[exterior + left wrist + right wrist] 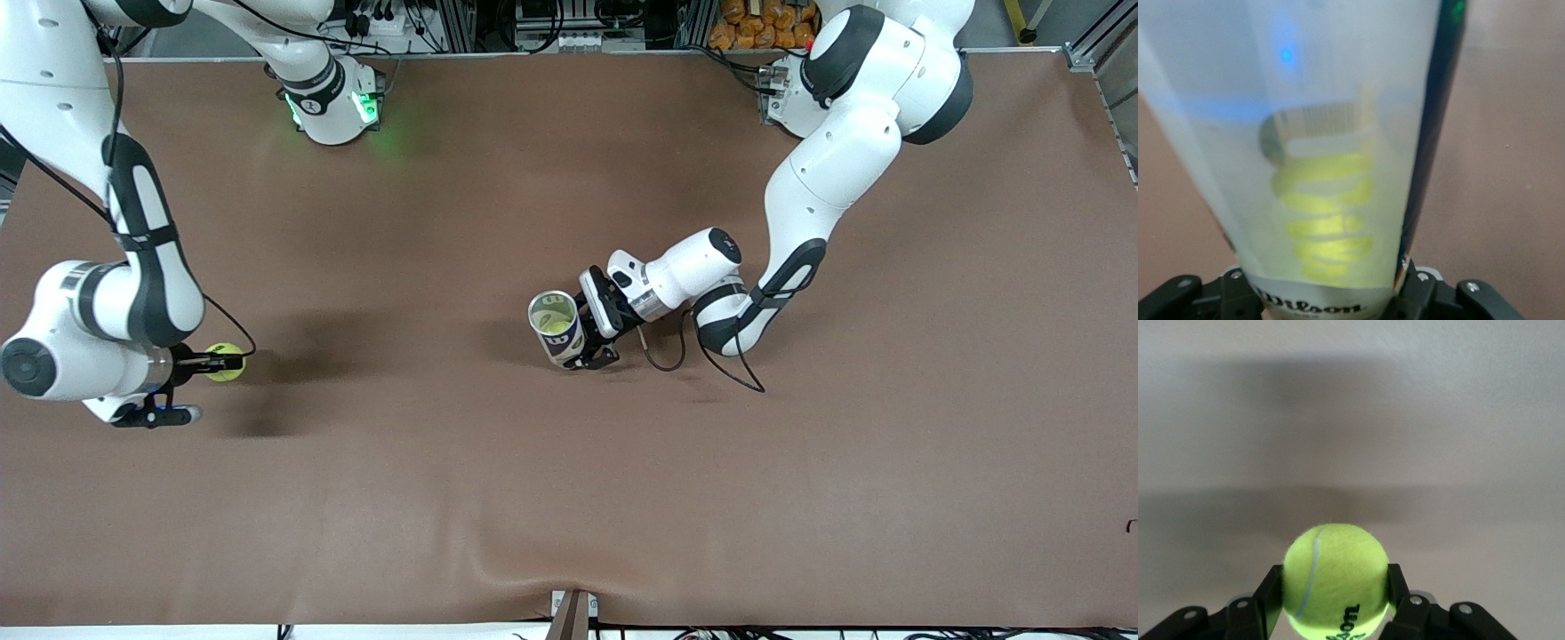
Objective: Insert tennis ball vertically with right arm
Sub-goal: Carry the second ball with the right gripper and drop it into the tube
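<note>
Front view: brown table [569,498], bare front edge.

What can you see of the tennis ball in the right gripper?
The tennis ball is fuzzy yellow-green felt with a pale curved seam and part of a dark printed logo near its underside. It looks round and undamaged. The right gripper is shut on it, one finger on each side, at the right arm's end of the table. It is held clear of the table. It is well apart from the can.
</note>
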You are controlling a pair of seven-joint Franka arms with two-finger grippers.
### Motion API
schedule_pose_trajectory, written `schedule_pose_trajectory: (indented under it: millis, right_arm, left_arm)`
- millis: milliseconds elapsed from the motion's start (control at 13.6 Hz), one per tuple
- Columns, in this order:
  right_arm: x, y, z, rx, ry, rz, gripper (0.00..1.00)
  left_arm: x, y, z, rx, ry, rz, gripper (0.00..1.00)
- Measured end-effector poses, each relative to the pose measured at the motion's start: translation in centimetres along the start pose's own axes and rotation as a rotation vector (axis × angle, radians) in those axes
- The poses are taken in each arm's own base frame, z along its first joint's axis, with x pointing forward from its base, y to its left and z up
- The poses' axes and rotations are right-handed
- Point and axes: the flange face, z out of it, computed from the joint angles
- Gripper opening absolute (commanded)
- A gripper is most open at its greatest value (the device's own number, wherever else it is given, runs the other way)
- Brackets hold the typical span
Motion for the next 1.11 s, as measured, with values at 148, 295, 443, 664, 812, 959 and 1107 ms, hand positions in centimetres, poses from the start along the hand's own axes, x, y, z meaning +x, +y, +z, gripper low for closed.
schedule_pose_trajectory:
  millis: [148, 295, 443, 664, 812, 959, 1107]
  right_arm:
    - [-0.1, -4.0, -4.0, 0.069, -0.023, 0.079, 0.00]
    - [-0.5, -9.1, -6.9, 0.132, -0.049, 0.168, 0.00]
    - [-0.8, -14.1, -9.4, 0.191, -0.063, 0.280, 0.00]
    - [-2.1, -22.4, -12.2, 0.220, -0.075, 0.434, 0.00]
    - [-3.6, -28.7, -12.9, 0.211, -0.083, 0.518, 0.00]
    - [-5.4, -34.1, -13.8, 0.232, -0.098, 0.588, 0.00]
    - [-6.8, -37.3, -14.9, 0.282, -0.126, 0.639, 0.00]
  left_arm:
    - [0.0, 0.0, 0.0, 0.000, 0.000, -0.001, 0.70]
    - [0.0, 0.0, 0.0, 0.000, 0.001, -0.002, 0.70]
    - [0.0, 0.0, 0.0, 0.000, 0.001, -0.003, 0.70]
    - [0.3, 0.2, 0.1, -0.004, 0.005, -0.004, 0.70]
    - [0.5, 0.4, 0.2, -0.007, 0.008, -0.004, 0.71]
    - [0.5, 0.4, 0.2, -0.008, 0.007, -0.003, 0.71]
    - [0.4, 0.5, 0.3, -0.011, 0.005, 0.003, 0.71]
